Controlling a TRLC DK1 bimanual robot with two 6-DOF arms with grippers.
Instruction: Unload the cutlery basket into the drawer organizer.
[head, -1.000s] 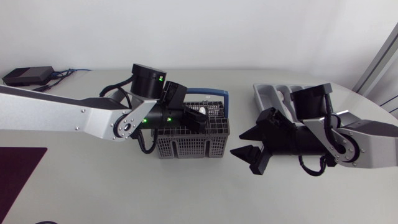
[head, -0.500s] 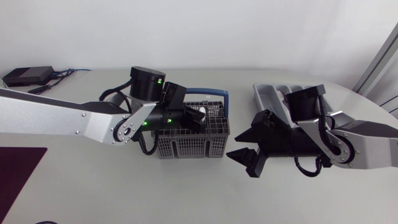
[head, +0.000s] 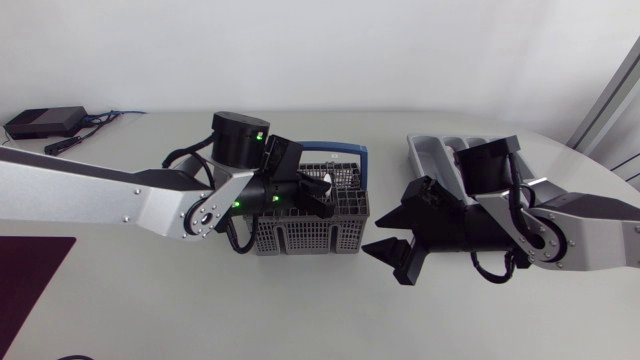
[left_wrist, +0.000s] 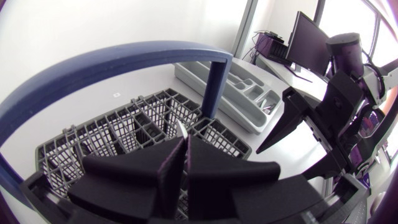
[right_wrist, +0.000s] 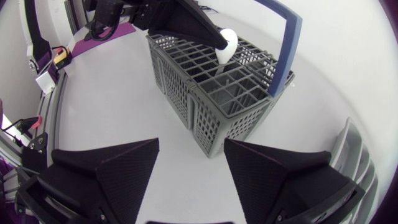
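From above, shows the left gripper just above the cutlery basket, clamped on a white spoon. Suggests unloading barely begun, with the drawer organizer well apart and its contents unclear.

From the left wrist, shows fingers pressed together on a thin white edge.

From the right wrist, shows the right gripper spread wide, empty, just beside the basket.

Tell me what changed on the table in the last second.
The right gripper, open, slid a little left toward the basket. The left arm's links shifted slightly right, while the left gripper stayed over the basket and closed on the white spoon. Basket and organizer did not move.
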